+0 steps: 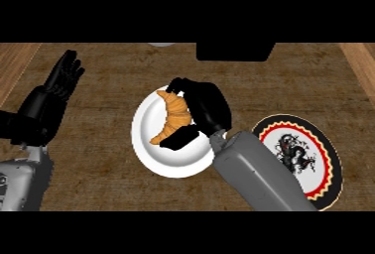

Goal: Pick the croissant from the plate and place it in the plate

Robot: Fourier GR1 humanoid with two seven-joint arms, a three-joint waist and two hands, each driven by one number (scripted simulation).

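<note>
The wooden counter fills the view, brown with a streaky grain; paler wood strips run off at its upper left and upper right corners. A dark, square-edged block is cut off at the top, and what it is cannot be made out.

The right forearm, smooth and grey, comes up from the lower edge and hides the left part of the patterned plate. This plate has a black scalloped rim, a red ring and a white middle with a dark figure too small to read.

Just left of it lies the white plate, plain and glossy, its right rim covered by the wrist.

The left hand, black, rests at the left edge with straight fingers pointing up, holding nothing.

The right hand lies over the white plate. Its fingers curl round the croissant's upper end and its thumb closes on the lower end.

The croissant, golden and curved, is over the white plate's middle in that grasp. Both its tips are in view, and whether it touches the plate cannot be told.
</note>
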